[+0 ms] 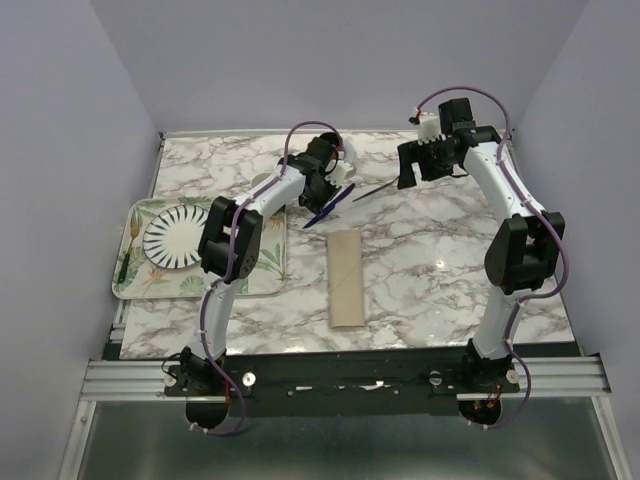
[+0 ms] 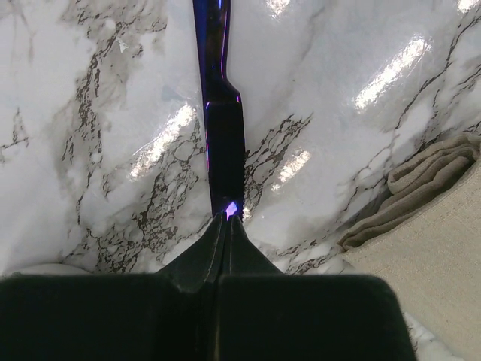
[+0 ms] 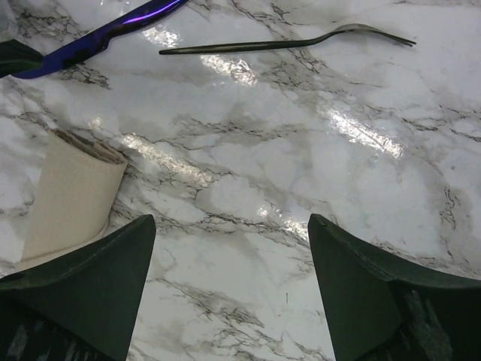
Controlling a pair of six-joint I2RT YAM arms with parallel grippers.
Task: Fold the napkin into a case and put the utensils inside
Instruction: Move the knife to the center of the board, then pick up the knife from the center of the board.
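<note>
From above, the left end effector (image 1: 337, 193) is closed above the purple knife (image 1: 326, 210), just beyond the far end of the case (image 1: 346, 278). The case lies lengthwise in the middle of the marble counter (image 1: 420, 290). The fork (image 1: 374, 189) lies near, between the arms. The right end effector (image 1: 408, 176) hovers wide and empty. Lilac walls close three sides, and a leaf tray (image 1: 272, 262) sits at the left.

In the left wrist view the knife lies unheld under the closed tips. The layered end of the case is at the right. I think the knife should turn toward it and slide in low, so the cloth does not bunch.

In the right wrist view the fork lies free on glossy marble.
</note>
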